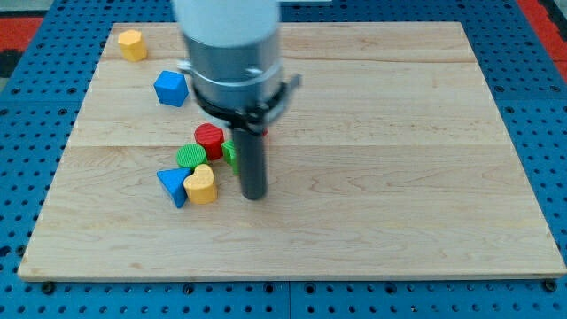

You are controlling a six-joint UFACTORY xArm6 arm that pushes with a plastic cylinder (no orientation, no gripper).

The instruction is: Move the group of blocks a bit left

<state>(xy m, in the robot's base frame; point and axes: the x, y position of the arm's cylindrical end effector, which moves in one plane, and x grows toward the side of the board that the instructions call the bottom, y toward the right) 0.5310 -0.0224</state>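
I am carrying no pincer, only a rod, and am resting my tip (254, 196) just right of the cluster, red cylinder (210, 139), green cylinder (190, 157), yellow heart (202, 185), blue triangle (173, 186), so I am pushing leftward.

- A robotics lab bench, not a home or shop.
- A plain pale wooden board (372, 177) fills most of the frame, made of joined planks, laid flat as a work surface.
- Beneath it lies a blue perforated base (540, 106) with a regular grid of holes, showing at the left, right and bottom edges; red sections (35, 27) of the same sort sit in the upper left and upper right corners.
- A grey machine arm (232, 44) comes down from the top centre, ending in a dark rod with my tip (254, 196) on the board.
- Small coloured toy-like blocks (190, 173) lie left of centre, test pieces rather than household goods.
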